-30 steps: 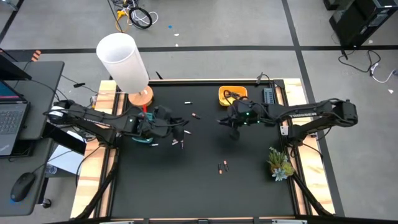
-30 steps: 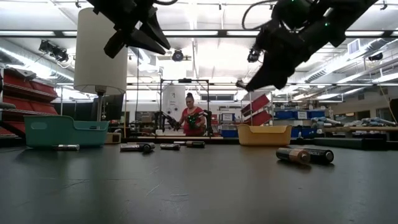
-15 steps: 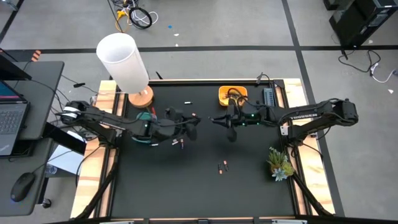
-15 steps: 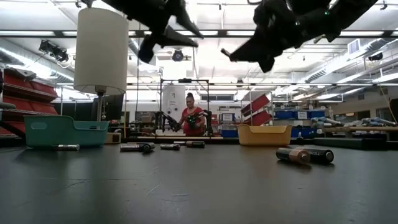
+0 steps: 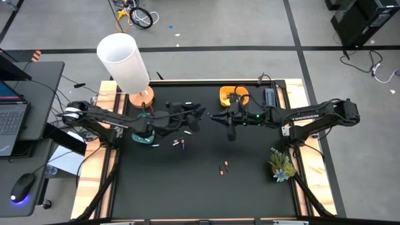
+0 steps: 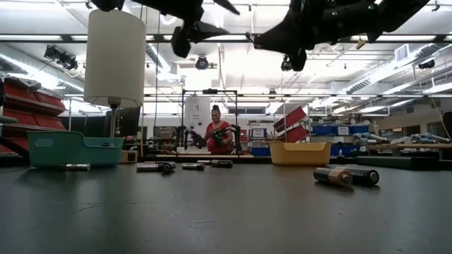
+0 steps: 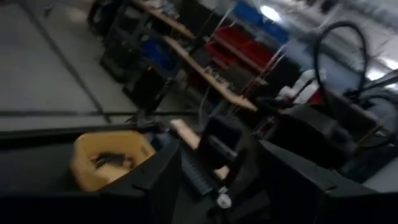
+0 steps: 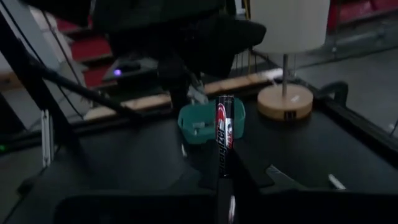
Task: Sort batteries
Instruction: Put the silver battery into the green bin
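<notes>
The right gripper point(image 8: 225, 186) pinches one dark battery point(image 8: 224, 134), held up over the middle of the table. The left gripper point(image 5: 195, 115) has its fingers spread wide and holds nothing. More batteries point(image 5: 224, 167) lie on the black table point(image 5: 250, 187), so lots is left. The teal bin point(image 5: 145, 139), yellow bin point(image 5: 232, 95) and lamp point(image 5: 125, 62) stand near.

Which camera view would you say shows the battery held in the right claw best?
The right wrist view: the battery stands upright, label readable, pinched in the right claw. The high and low views show only that claw, the battery indiscernible; the left wrist view doesn't show it clearly.
</notes>
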`<action>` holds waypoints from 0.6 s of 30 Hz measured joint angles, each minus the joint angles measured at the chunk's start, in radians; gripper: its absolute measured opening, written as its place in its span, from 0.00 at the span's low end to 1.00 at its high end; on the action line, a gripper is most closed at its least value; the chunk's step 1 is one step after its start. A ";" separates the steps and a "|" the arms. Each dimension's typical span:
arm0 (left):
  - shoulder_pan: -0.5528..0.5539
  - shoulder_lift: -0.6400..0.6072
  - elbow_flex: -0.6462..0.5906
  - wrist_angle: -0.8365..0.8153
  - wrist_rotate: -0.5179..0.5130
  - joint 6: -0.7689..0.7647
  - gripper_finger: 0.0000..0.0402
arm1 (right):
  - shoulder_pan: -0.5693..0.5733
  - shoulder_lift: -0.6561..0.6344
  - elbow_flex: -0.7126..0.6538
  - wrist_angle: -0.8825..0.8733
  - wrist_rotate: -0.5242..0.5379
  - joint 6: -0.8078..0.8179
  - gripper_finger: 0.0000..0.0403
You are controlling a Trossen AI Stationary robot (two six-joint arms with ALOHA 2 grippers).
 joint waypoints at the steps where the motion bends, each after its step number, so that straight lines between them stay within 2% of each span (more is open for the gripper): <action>1: 0.002 0.007 0.000 0.034 0.014 0.018 0.54 | 0.000 0.000 0.000 0.018 0.003 0.000 0.06; 5: 0.015 0.057 0.000 0.151 0.085 0.036 0.54 | 0.000 0.000 0.000 0.071 0.005 0.023 0.06; 11: 0.016 0.107 0.002 0.256 0.080 0.075 0.53 | 0.000 0.000 0.000 0.085 0.004 0.043 0.06; 18: 0.016 0.128 0.003 0.261 0.102 0.097 0.53 | 0.000 0.000 0.004 0.101 0.011 0.053 0.06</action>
